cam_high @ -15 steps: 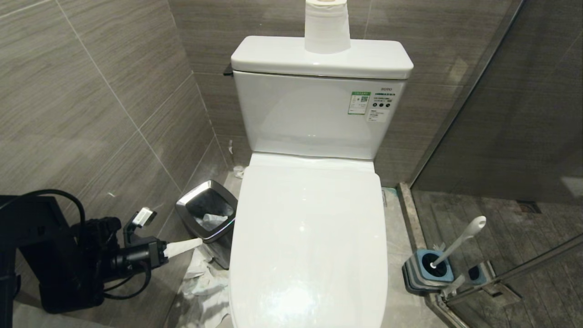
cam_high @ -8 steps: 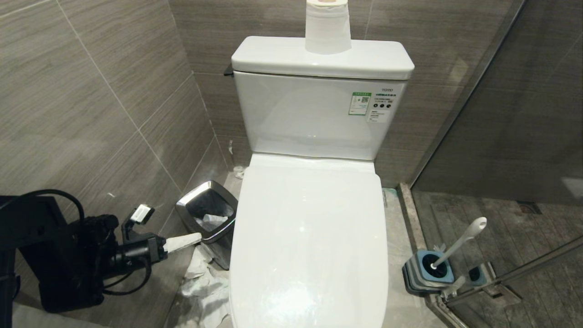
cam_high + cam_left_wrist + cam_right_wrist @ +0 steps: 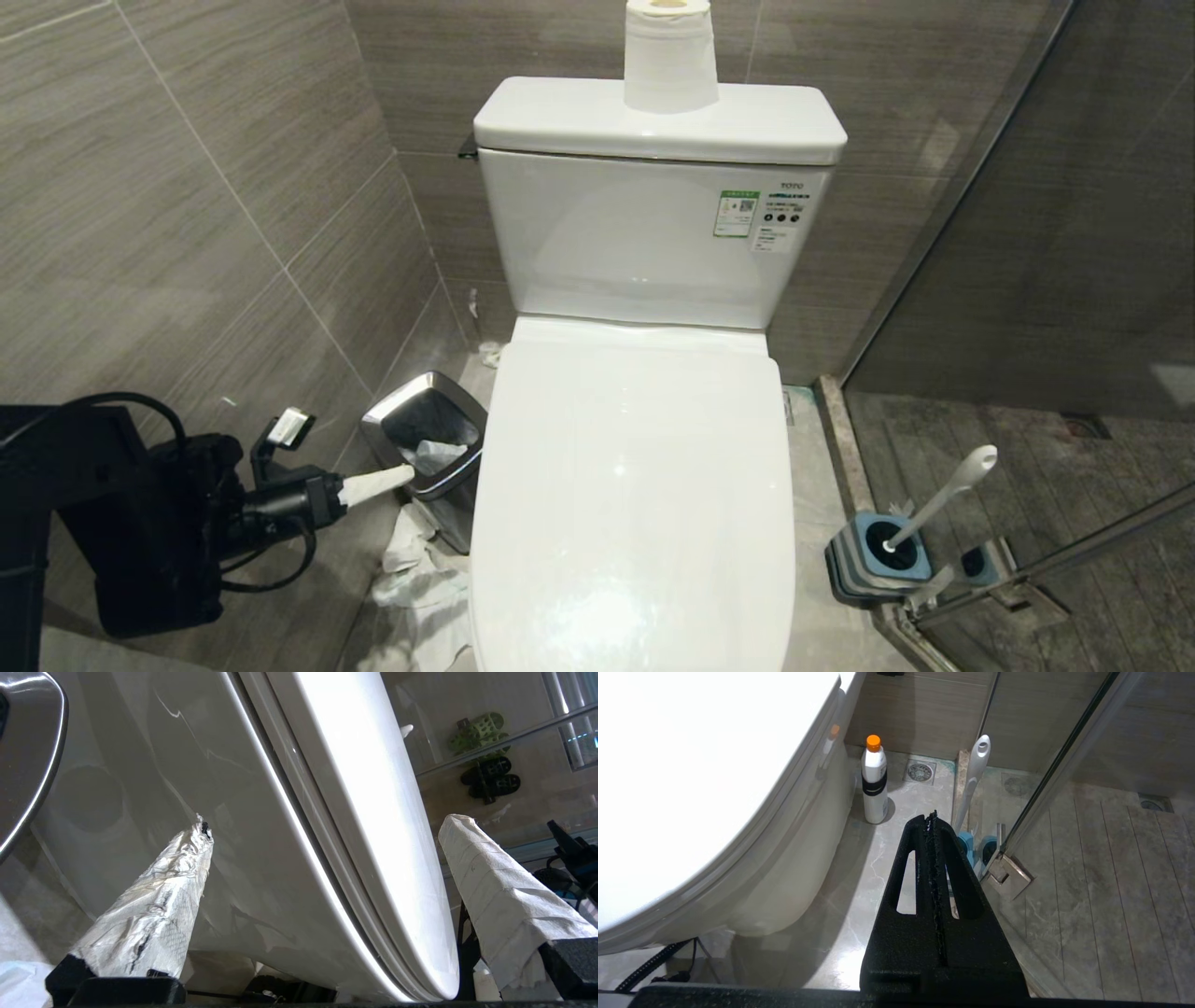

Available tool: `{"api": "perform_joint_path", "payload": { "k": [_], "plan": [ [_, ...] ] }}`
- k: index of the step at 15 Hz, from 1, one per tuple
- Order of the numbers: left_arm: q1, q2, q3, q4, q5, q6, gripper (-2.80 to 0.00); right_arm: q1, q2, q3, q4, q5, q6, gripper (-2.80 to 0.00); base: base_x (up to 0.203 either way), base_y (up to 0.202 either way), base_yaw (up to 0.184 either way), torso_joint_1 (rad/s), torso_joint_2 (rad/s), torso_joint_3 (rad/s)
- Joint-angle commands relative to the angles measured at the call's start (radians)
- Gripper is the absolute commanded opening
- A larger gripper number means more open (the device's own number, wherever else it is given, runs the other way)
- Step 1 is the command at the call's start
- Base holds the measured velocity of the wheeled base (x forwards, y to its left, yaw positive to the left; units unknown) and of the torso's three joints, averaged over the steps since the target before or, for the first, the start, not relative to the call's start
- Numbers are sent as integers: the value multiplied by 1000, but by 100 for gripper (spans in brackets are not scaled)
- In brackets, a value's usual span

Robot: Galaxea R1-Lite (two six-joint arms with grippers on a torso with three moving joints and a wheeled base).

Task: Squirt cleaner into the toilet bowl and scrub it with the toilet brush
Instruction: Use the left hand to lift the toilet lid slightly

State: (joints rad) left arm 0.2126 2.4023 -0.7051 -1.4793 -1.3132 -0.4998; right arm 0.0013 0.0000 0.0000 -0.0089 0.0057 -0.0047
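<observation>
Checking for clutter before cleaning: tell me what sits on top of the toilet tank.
A roll of toilet paper stands upright on the tank lid, near the middle. What lies behind the roll is hidden.

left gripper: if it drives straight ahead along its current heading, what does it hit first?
Most likely the toilet. The left gripper, jaws open, points at the edge where the closed lid meets the bowl's outer wall. The steel bin lies off to one side. Depth is unclear.
</observation>
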Motion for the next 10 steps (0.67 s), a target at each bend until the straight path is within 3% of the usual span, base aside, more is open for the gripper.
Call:
{"api": "perform_joint_path", "payload": {
  "k": [1,4,10],
  "plan": [
    [1,22,-6,-19,-8,-12,0,0,0,6,0,0,0,-280,0,0,0,0,0,0],
    [4,37,-13,-51,-8,-37,0,0,0,6,0,0,-1,-280,0,0,0,1,1,-30],
    [5,51,-16,-51,-8,-54,0,0,0,6,0,0,0,-280,0,0,0,8,3,-184]
  ]
}}
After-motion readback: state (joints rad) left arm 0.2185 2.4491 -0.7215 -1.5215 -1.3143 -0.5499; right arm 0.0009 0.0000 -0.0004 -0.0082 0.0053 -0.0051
